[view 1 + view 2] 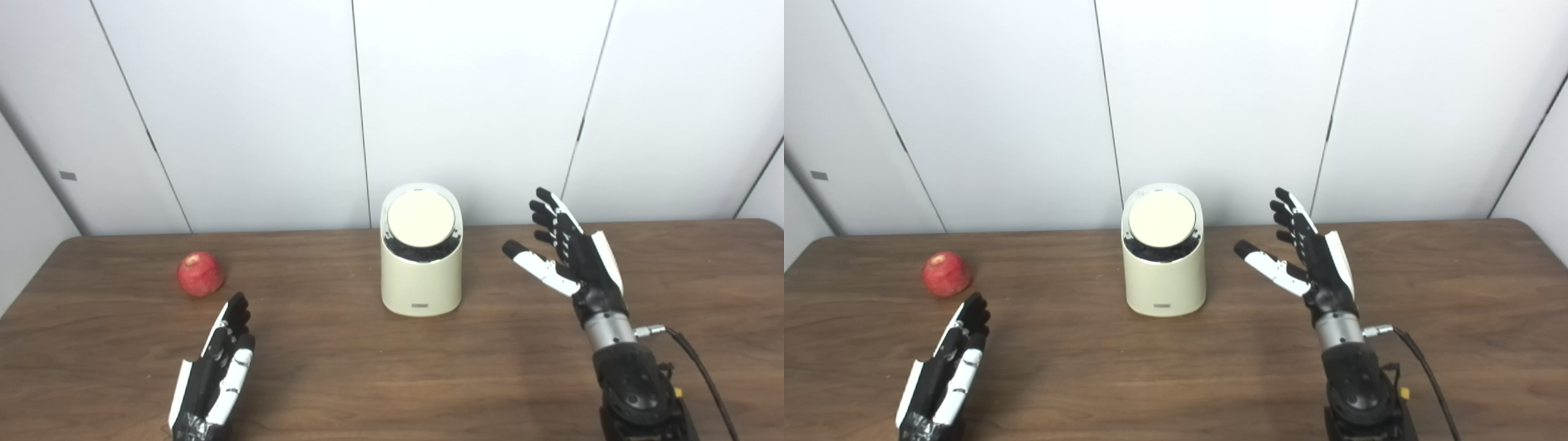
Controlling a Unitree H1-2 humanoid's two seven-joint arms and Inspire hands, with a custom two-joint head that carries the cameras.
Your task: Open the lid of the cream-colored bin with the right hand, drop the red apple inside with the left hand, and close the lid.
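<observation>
A cream-colored bin [421, 282] stands upright at the middle of the brown table, its round lid [421, 216] down, with a glossy black band under the lid's front edge. The red apple [200, 274] lies on the table to the bin's left. My left hand [215, 369] hovers low near the front edge, just in front of and right of the apple, fingers straight and apart, holding nothing. My right hand [569, 254] is raised to the right of the bin, palm toward it, fingers spread, clear of the bin.
The wooden table [392, 380] runs across the whole view, its far edge against white wall panels [245, 110]. A black cable [698, 367] trails from the right wrist toward the front right corner.
</observation>
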